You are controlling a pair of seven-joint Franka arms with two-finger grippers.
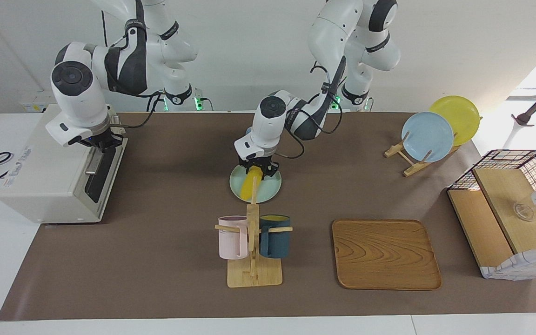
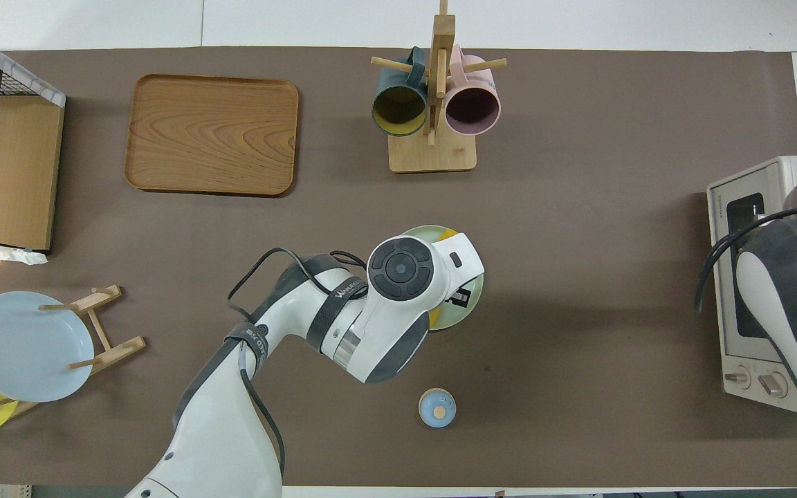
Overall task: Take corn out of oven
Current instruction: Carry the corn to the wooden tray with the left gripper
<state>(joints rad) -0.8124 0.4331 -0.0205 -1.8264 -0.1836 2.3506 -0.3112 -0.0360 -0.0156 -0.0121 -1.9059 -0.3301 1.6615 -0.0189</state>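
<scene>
The table (image 1: 165, 260) is covered by a brown mat with white margin showing along its edges, and the widest bare stretch lies between the oven and the mug rack.

The oven (image 1: 49, 186) stands at the right arm's end of the table, its door closed. In the overhead view the right arm hides most of its top and the picture's edge cuts it off. Grey lettering runs along its top panel, too small to read.

A wire-and-wood shelf (image 1: 505, 209) sits at the left arm's end, partly cut off in both views. The wooden tray (image 1: 385, 253) lies bare, beside the mug rack (image 1: 254, 274) with its pink and dark blue mugs. A plate stand (image 1: 410, 160) holds a blue and a yellow plate.

The right gripper (image 1: 103, 144) hangs at the top edge of the oven door by the handle; I cannot tell how its fingers stand.

The left gripper (image 1: 258, 171) is over a pale green plate (image 1: 270, 190) mid-table, its fingers still open but closing around the upper end of the corn (image 1: 251, 185), whose lower end slants down onto the plate. From overhead the left arm covers most of both; its sleeve carries writing, unreadable here.

A small blue knobbed lid (image 2: 436, 407) sits alone nearer the robots than the plate.
</scene>
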